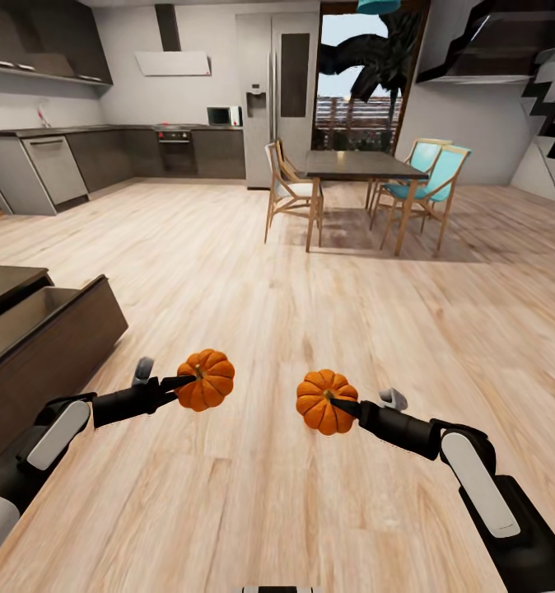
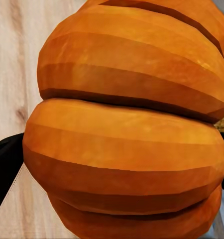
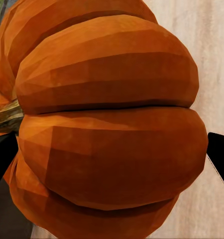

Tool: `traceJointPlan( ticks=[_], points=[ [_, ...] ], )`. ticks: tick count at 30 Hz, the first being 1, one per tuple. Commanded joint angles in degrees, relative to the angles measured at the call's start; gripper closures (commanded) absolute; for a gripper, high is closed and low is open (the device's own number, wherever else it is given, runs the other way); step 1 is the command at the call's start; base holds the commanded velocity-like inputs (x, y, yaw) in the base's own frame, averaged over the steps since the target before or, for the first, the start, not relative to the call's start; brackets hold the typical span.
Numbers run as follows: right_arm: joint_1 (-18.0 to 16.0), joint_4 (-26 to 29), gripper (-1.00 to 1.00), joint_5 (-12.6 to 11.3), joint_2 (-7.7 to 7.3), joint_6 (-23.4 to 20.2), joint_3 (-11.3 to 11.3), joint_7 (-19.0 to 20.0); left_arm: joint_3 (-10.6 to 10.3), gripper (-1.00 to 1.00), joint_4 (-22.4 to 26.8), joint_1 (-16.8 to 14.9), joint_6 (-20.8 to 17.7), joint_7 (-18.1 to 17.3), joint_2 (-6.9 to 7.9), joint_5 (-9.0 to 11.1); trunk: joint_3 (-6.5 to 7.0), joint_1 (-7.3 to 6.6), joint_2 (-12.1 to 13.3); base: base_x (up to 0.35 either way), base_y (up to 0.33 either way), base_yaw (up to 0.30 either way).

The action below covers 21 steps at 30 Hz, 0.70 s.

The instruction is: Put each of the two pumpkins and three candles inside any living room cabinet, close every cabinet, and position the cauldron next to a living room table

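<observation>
Each gripper is clamped on a pumpkin – left gripper (image 1: pixel 177 384) on the left pumpkin (image 1: pixel 206 380), right gripper (image 1: pixel 343 407) on the right pumpkin (image 1: pixel 325 401). The cabinet (image 1: pixel 51 342) lies beside the left arm – nearer that one.

Pumpkin (image 1: pixel 205 380) in my left gripper (image 1: pixel 181 381), second pumpkin (image 1: pixel 326 401) in my right gripper (image 1: pixel 343 405), side by side above bare floor (image 1: pixel 253 288). Cabinet (image 1: pixel 39 329) to my left. Dining table (image 1: pixel 356 165) with chairs (image 1: pixel 290 189) far ahead, kitchen counter (image 1: pixel 104 132) ahead-left.
</observation>
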<state>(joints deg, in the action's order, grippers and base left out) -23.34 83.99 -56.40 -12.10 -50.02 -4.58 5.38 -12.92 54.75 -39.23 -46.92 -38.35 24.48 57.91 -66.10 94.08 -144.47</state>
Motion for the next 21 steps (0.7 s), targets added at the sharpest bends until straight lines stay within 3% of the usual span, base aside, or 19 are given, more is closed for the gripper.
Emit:
traceJointPlan(
  ticks=[1,15,21],
  points=[
    [-0.04,0.03,1.00,-0.22,-0.03,-0.16,0.00,0.45,-0.08,1.00,0.04,-0.06,-0.49,0.06,0.04,0.92,0.03,0.02,-0.02,0.321,0.000,0.000],
    [-0.04,0.03,1.00,0.05,-0.03,-0.12,0.11,0.53,-0.09,1.00,0.16,-0.07,-0.53,-0.02,-0.04,0.94,0.21,0.02,-0.02,0.321,0.000,0.003],
    [-0.04,0.03,1.00,0.08,-0.03,0.13,0.02,0.53,-0.09,1.00,0.18,-0.08,-0.46,0.08,-0.05,0.93,0.35,0.02,-0.02,0.321,0.000,0.160]
  ],
)
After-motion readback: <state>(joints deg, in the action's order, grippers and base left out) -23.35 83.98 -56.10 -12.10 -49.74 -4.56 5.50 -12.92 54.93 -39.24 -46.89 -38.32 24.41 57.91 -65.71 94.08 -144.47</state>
